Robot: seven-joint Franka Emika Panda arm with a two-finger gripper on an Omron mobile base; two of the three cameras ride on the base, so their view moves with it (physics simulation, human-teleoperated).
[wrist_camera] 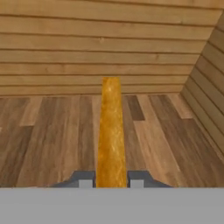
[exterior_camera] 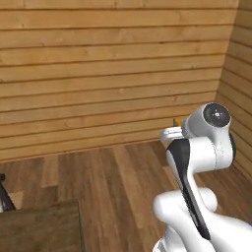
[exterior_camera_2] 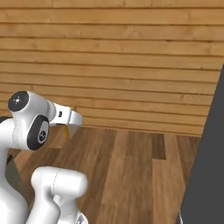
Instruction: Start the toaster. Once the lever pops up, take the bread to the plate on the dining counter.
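We saw the bread (wrist_camera: 111,131) edge-on in the hand view, a narrow golden-brown strip rising between the two dark fingertips (wrist_camera: 85,178), so we judged the pincer (wrist_camera: 111,180) was closed on the slice, clamped across its flat faces. Held that way, the slice stood out ahead of the hand with its crust edge toward the camera, which we took to be a carrying grip, firm enough for the drive. In the left base view a small tan corner of the bread peeked out beside the pincer (exterior_camera: 173,133), raised well above the floor (exterior_camera: 118,182). In the right base view the slice hung as a thin brown sliver below the white hand.

We judged the toasting was done and the carry to the plate was under way.

Farther out, a wooden plank wall (exterior_camera: 108,69) closed the far side. A dark wooden worktop (exterior_camera: 39,229) showed its corner at near left; nothing on it could be made out. A dark grey panel (exterior_camera_2: 208,166) stood at near right.
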